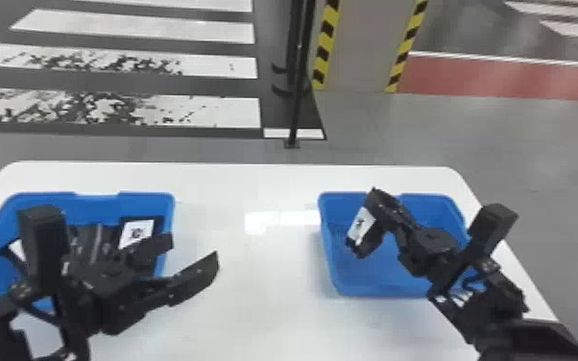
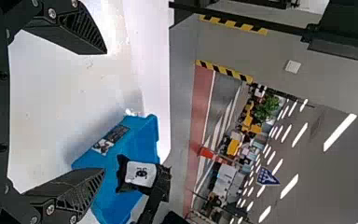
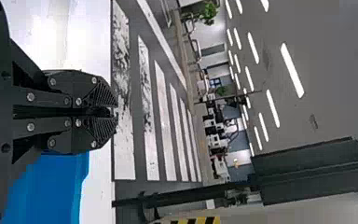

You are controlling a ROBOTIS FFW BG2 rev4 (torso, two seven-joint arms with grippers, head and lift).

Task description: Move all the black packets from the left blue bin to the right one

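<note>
In the head view, at the left, the left blue bin [image 1: 149,196] has its far rim well in from the bench's back edge. Black packets [image 1: 92,240] lie inside, and one labelled packet [image 1: 137,233] sits in the far right corner, close to the wall. The left arm crosses the bin's near side. Its left end effector [image 1: 194,247] has its fingers spread wide; one finger overlaps the bin's right wall in this view, while the other juts past it over white surface.

Next comes a broad stretch of bench [image 1: 254,283] between the bins, leaving plenty of sideways room, with a glare patch [image 1: 278,220] towards the middle.

Further right, a black packet with a white label [image 1: 361,226] hangs tilted over the left part of the right blue bin [image 1: 429,197], near that bin's left wall. The right end effector [image 1: 377,198] has its fingers pressed close together and seems to pinch this packet, though the fingers partly hide the grip. The right arm comes in across the bin's near right corner. The bin's right wall stands near the bench's slanting right edge, leaving only a narrow strip there, and grey floor [image 1: 561,230] lies beyond
</note>
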